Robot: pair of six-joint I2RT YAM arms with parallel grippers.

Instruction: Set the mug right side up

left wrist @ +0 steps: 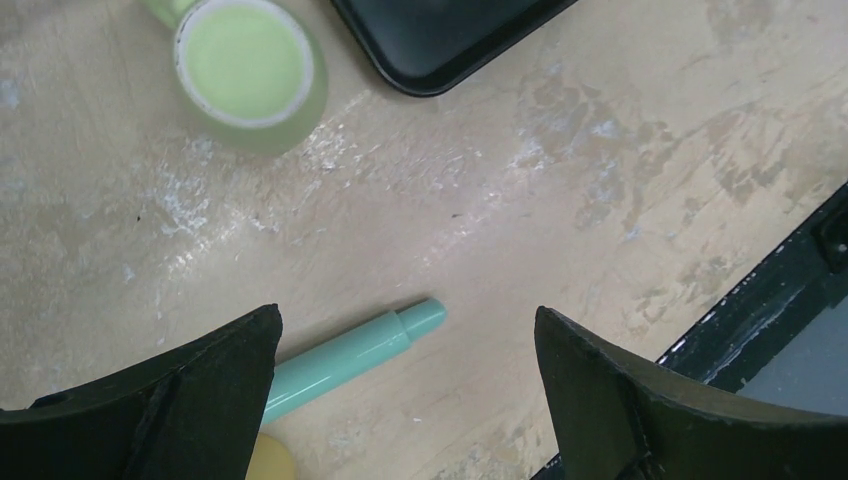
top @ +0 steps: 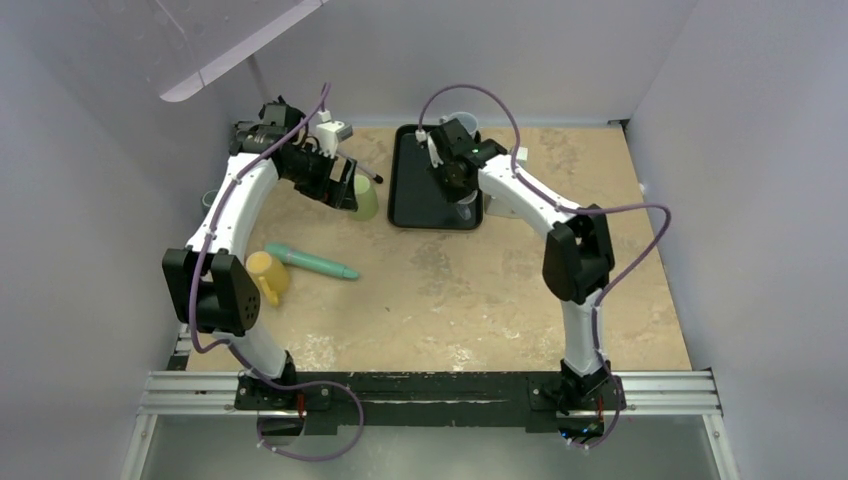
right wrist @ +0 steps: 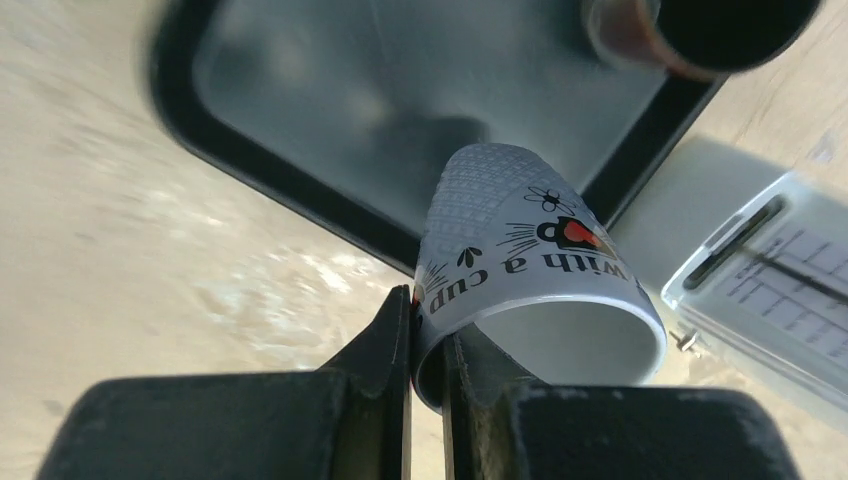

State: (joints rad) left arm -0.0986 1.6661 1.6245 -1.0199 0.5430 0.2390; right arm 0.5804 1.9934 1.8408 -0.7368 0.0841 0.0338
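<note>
The right claw (right wrist: 428, 300) is clamped on the wall of the white mug (right wrist: 520, 250), one finger inside and one outside. The mug hangs tilted over the black tray (top: 420, 205), empty and not yet on its base, so I'd call the turn partway done. The left claw (left wrist: 405, 330) gapes wide, holding nothing.

top: overhead, far | wrists: close, downward | shared: black tray (top: 410, 190)

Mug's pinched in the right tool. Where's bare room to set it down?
The tray by the mug is mostly bare. Open table lies before it, between marker and right arm. Crowded: left side, with green cup, marker, yellow mug and left tool; white box beside the tray.
</note>
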